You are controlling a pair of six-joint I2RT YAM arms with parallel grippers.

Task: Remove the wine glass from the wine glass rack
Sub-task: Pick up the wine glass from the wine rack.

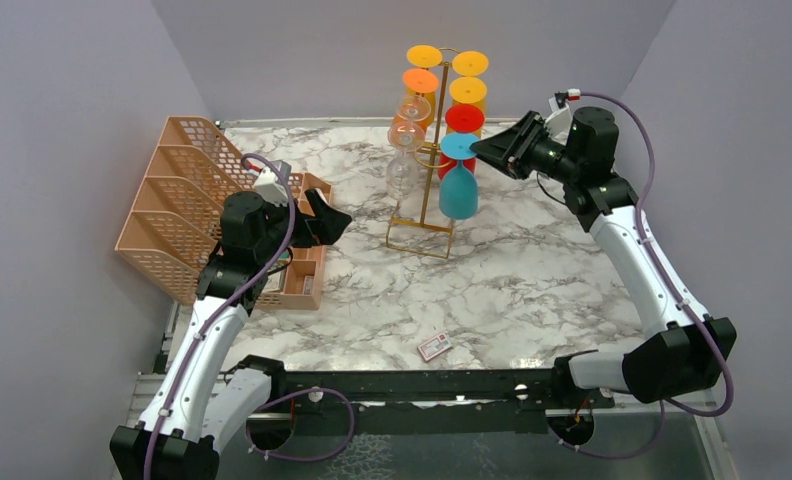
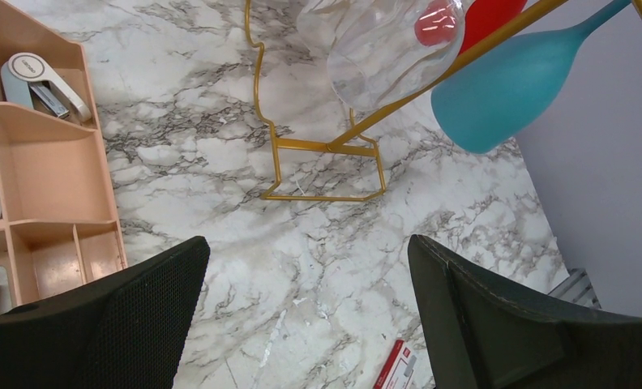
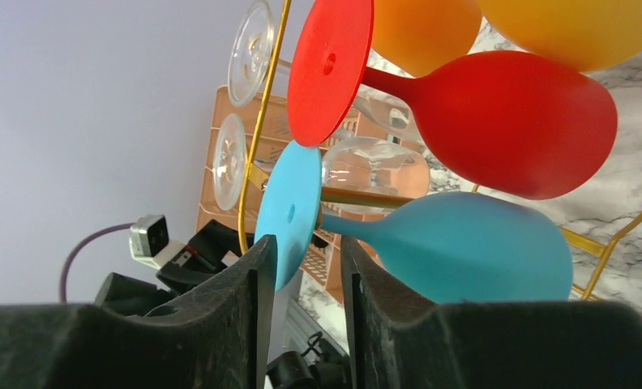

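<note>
No legible text, label or number shows anywhere.

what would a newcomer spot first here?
The gold wine glass rack at the back centre of the table, hung with upside-down coloured glasses. Then the right gripper, its fingers either side of the foot of the blue glass.

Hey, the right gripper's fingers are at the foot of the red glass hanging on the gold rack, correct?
Not quite: it's the blue glass, not the red one. The right wrist view shows the right gripper with its fingers at the foot of that glass, which hangs on the gold rack.
</note>
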